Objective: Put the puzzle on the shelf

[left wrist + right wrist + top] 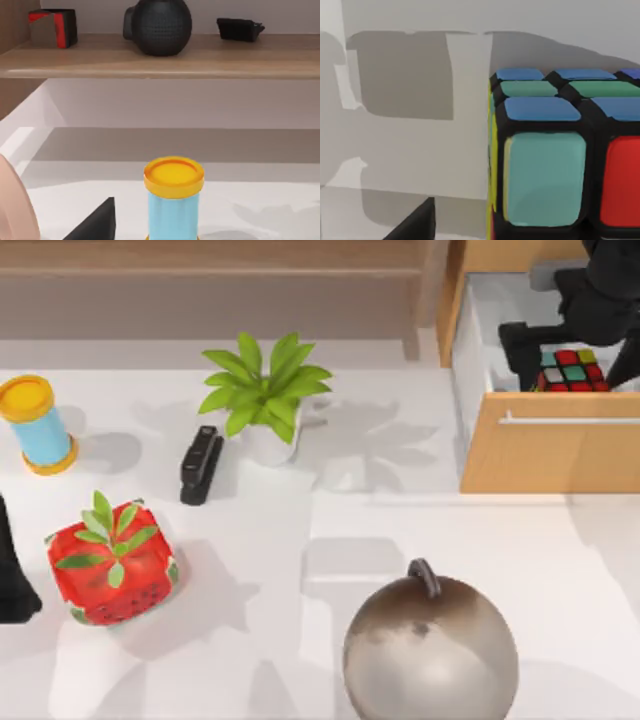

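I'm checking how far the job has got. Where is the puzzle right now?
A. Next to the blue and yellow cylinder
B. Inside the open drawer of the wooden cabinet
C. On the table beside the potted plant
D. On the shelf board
B: in the top view the puzzle sits inside the pulled-out drawer at the table's right, with the right gripper over it.

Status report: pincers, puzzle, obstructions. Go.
Right pincer down in the open drawer at the puzzle. Left pincer parked at table's left edge. Shelf awaiting puzzle; drawer walls hem the lift.
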